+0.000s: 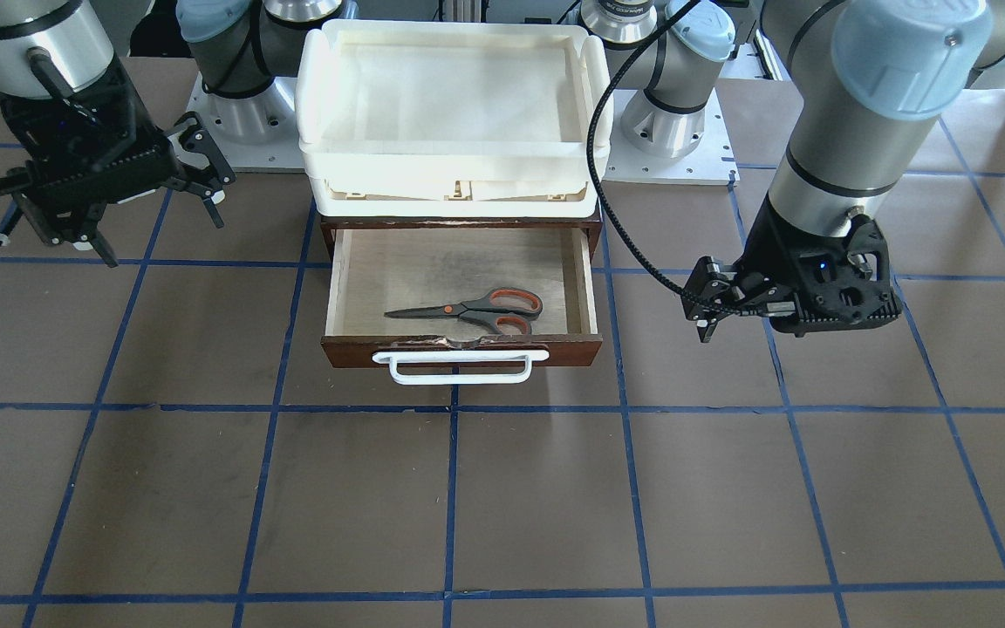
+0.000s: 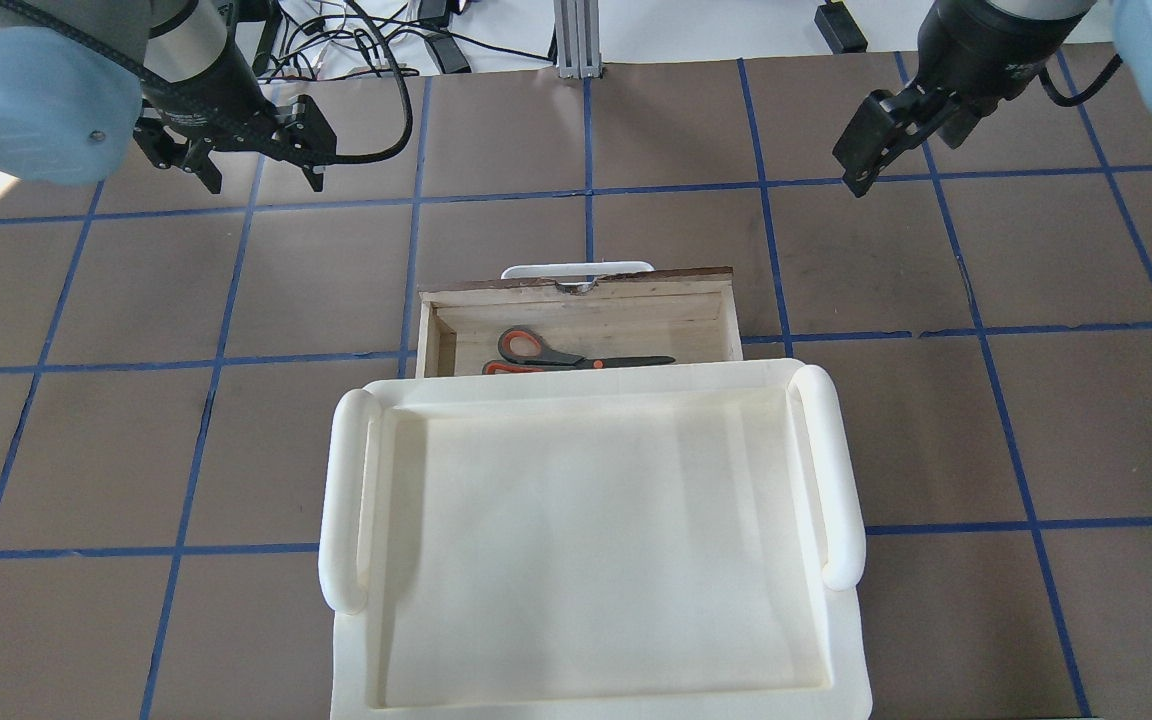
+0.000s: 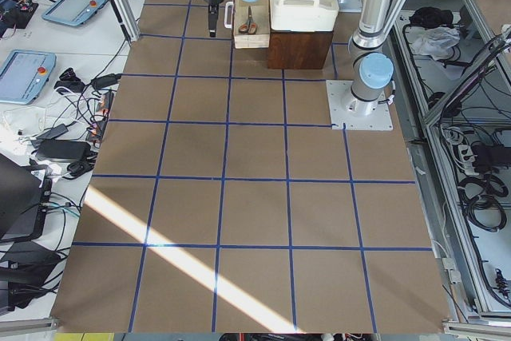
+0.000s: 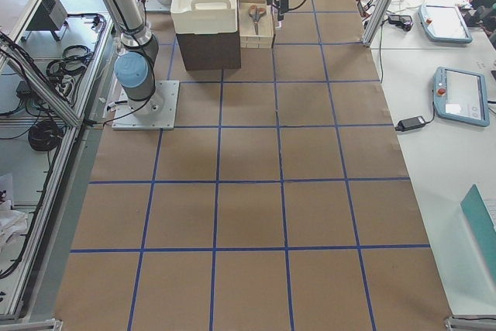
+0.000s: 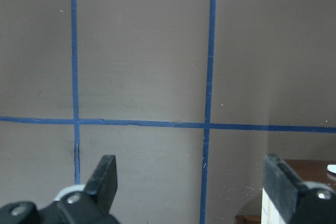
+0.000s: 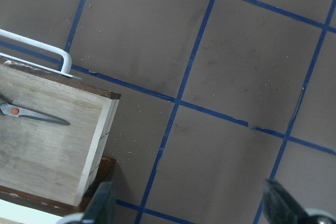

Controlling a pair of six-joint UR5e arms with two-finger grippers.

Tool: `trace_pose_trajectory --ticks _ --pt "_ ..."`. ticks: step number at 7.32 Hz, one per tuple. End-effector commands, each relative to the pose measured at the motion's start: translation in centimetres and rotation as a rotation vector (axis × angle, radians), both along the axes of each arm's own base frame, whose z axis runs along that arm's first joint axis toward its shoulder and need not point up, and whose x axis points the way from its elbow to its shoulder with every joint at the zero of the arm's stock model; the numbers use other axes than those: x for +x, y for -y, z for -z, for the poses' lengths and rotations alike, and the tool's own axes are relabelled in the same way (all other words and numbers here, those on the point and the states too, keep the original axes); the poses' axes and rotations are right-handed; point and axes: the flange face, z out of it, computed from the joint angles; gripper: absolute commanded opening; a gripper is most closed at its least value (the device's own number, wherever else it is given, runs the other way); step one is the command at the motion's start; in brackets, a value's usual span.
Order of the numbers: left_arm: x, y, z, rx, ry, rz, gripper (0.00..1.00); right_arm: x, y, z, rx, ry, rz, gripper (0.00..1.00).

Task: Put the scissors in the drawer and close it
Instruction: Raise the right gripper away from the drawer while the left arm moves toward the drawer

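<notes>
The drawer (image 1: 588, 283) stands pulled open, with its white bar handle (image 1: 459, 377) at the front. The scissors (image 1: 476, 310) lie flat inside it, blades toward my right side; they also show in the overhead view (image 2: 556, 355). My left gripper (image 1: 701, 314) is open and empty, hovering beside the drawer's front corner. In the left wrist view (image 5: 190, 166) its fingers are wide apart over bare table. My right gripper (image 1: 164, 242) is open and empty, off to the drawer's other side. The right wrist view (image 6: 189, 190) shows the drawer's corner (image 6: 100, 129) and the blade tip (image 6: 31, 114).
A white plastic tray (image 2: 346, 500) sits on top of the dark wooden cabinet (image 1: 328, 228) that holds the drawer. The table is brown with a blue tape grid (image 1: 450, 410). The arm bases (image 1: 686, 131) stand behind the cabinet.
</notes>
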Motion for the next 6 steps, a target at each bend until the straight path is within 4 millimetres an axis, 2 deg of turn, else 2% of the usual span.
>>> trace_pose_trajectory --ticks 1,2,3,4,6 --pt "-5.7 1.5 1.7 0.003 -0.012 0.002 1.0 1.9 -1.1 -1.0 -0.022 0.008 0.15 1.0" --pt "-8.3 2.3 3.4 -0.016 -0.022 -0.004 1.0 1.7 -2.5 -2.3 -0.035 0.004 0.146 1.0" --pt "-10.4 3.0 5.6 -0.017 -0.031 -0.023 1.0 0.9 -2.8 -2.7 -0.04 0.008 0.155 1.0" --pt "-12.2 3.5 7.5 -0.019 -0.061 -0.05 1.0 0.8 -2.5 -1.8 -0.017 0.009 0.161 1.0" --pt "-15.0 4.2 11.3 -0.014 -0.072 -0.074 1.0 0.7 -2.5 -1.6 -0.016 0.022 0.147 1.0"
